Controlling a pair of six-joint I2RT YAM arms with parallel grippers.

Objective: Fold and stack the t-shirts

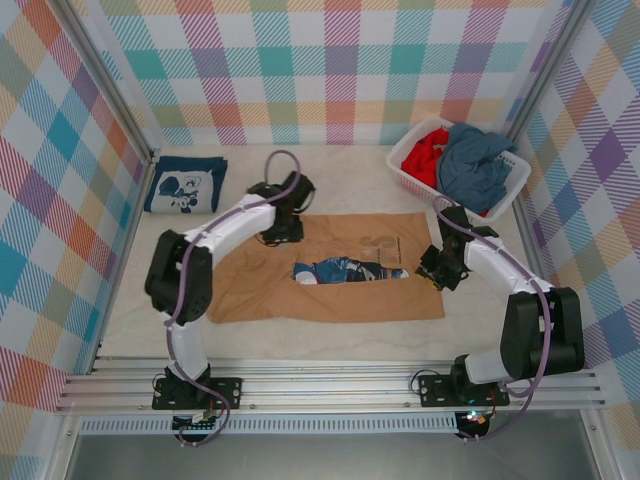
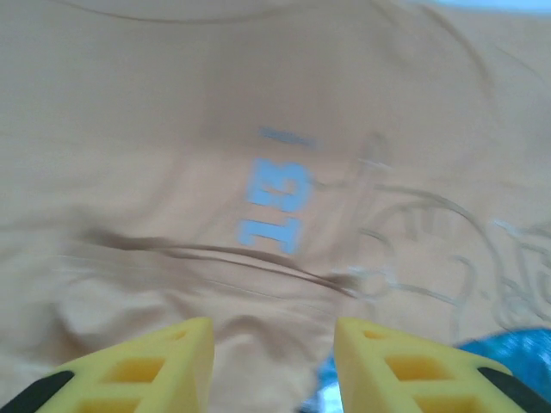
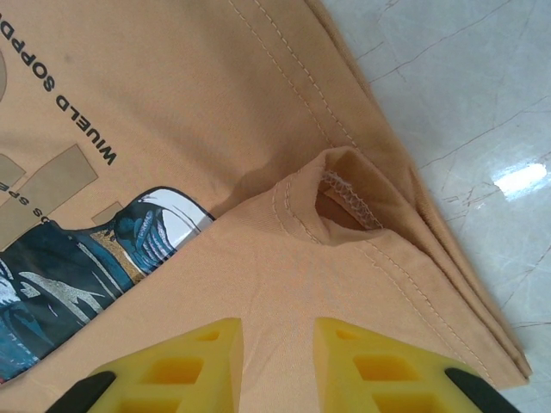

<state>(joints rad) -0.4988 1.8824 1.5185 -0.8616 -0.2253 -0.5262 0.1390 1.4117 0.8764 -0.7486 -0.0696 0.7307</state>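
The tan cotton t-shirt with the dark blue-and-white front print (image 1: 340, 300) is laid flat at the centre of the pale table (image 1: 330, 345) and is taken as the reference. Beyond its far left corner, well apart from it, the navy t-shirt with a white graphic (image 1: 186, 184) is placed, folded square.

The left gripper (image 1: 281, 232) is positioned at the far edge of the tan t-shirt, left of its middle. Its yellow fingers (image 2: 172, 361) are spread above the fabric, with nothing pinched between them.

The near part of the tan t-shirt is folded toward its middle, and a strip of print is left exposed.

The right gripper (image 1: 438, 272) is positioned at the right edge of the tan t-shirt, beside a turned-over sleeve opening (image 3: 344, 194). Its fingers stand slightly apart with tan fabric in the gap. Whether that fabric is pinched cannot be told.

Beyond the far right corner of the tan t-shirt, a white slatted plastic basket (image 1: 402, 170) is placed, containing a red t-shirt (image 1: 425, 160) and a grey-blue t-shirt (image 1: 478, 168).
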